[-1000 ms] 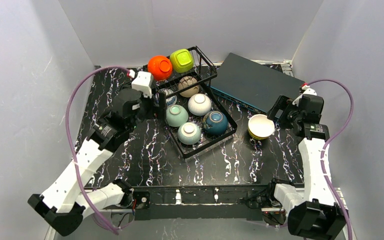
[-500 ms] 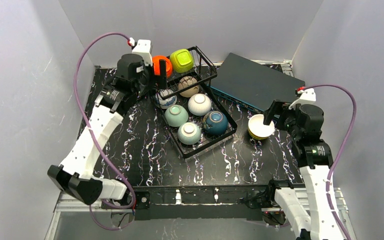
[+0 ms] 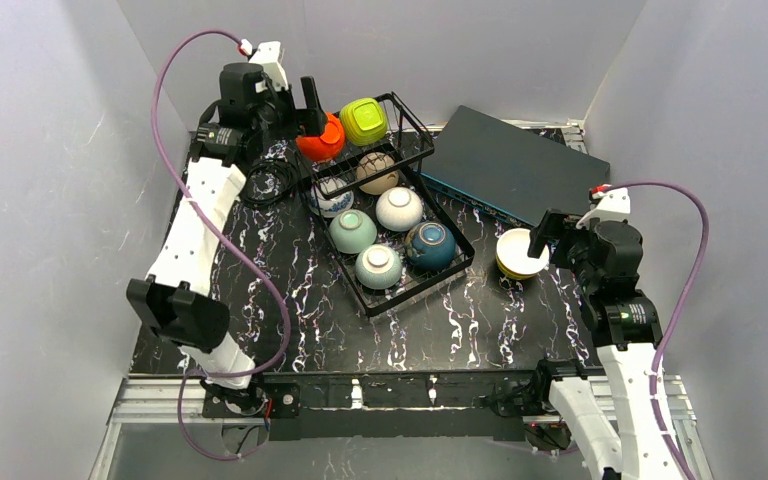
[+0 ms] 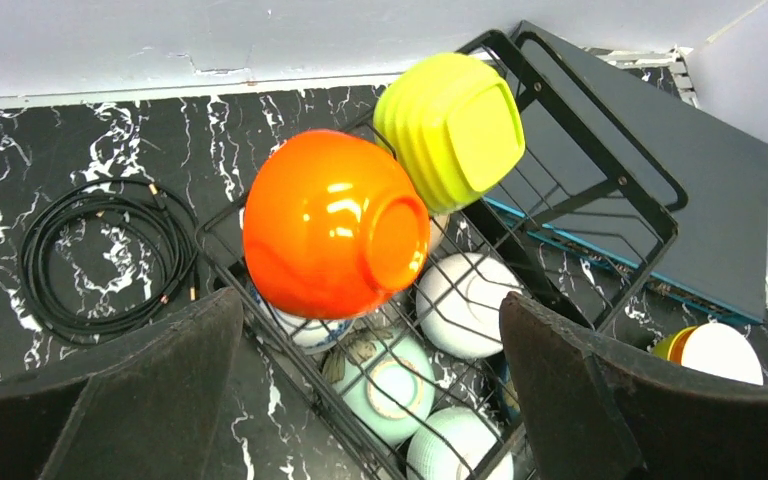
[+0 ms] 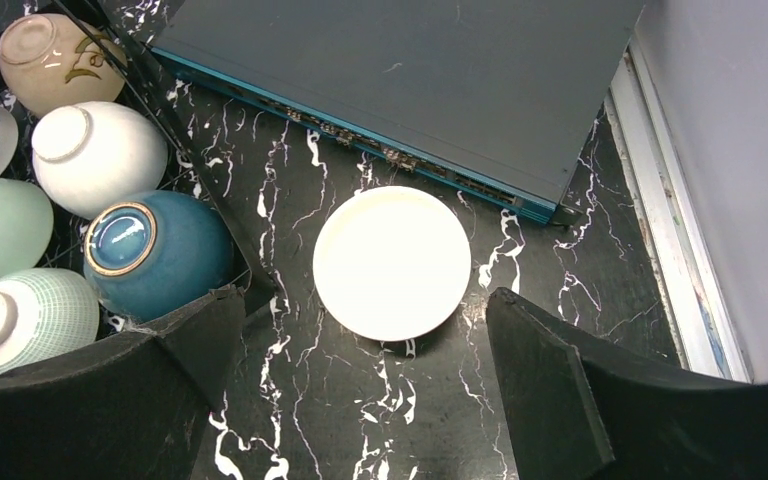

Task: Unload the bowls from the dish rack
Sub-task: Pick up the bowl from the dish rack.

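Eight bowls (image 3: 399, 208) in rack (image 3: 420, 288): orange bowl (image 4: 330, 225) and lime bowl (image 4: 450, 125) tipped on side on raised tier at far end, six more upside down in lower tray. Ninth one, yellow bowl (image 3: 521, 253) with white inside, upright on table (image 3: 290, 300) right of rack, just beside dark box (image 3: 515, 165). Over orange bowl, left gripper (image 4: 370, 310), jaws spread wide, grasping nothing. Above yellow bowl, right gripper (image 5: 365, 300), jaws likewise released, not touching it. Black cable (image 4: 100, 255) coiled on table left of rack
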Available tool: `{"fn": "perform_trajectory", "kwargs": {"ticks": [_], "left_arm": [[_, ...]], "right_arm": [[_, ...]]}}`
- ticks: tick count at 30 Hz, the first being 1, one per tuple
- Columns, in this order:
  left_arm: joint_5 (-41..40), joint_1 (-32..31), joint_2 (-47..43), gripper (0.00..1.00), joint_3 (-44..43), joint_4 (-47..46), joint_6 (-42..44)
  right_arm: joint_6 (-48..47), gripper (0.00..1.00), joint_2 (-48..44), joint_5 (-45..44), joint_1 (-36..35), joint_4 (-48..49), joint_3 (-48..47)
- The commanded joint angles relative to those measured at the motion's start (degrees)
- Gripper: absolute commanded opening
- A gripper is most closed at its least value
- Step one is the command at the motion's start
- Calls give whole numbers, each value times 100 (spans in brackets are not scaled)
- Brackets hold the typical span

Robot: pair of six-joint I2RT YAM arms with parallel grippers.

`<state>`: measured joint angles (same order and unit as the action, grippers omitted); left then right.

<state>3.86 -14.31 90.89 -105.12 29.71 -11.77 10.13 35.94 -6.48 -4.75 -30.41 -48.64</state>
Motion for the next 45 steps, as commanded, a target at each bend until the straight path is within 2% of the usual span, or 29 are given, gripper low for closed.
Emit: {"fn": "perform_trajectory", "kwargs": {"ticks": [1, 13, 24, 33, 45], "left_arm": [[790, 279, 424, 98, -678, 340, -185], [1687, 757, 1606, 98, -1646, 628, -233], [2133, 798, 2107, 98, -1919, 898, -94], [2714, 795, 2118, 98, -1986, 937, -2], [2687, 792, 2055, 98, -1765, 933, 557]], "right_arm": [[-77, 99, -106, -245, -61, 259, 112], [-131, 99, -176, -600, -165, 241, 171], [-135, 99, -167, -694, -222, 260, 213], [-176, 99, -370, -905, -335, 355, 379], [-200, 99, -628, -1068, -412, 485, 588]]}}
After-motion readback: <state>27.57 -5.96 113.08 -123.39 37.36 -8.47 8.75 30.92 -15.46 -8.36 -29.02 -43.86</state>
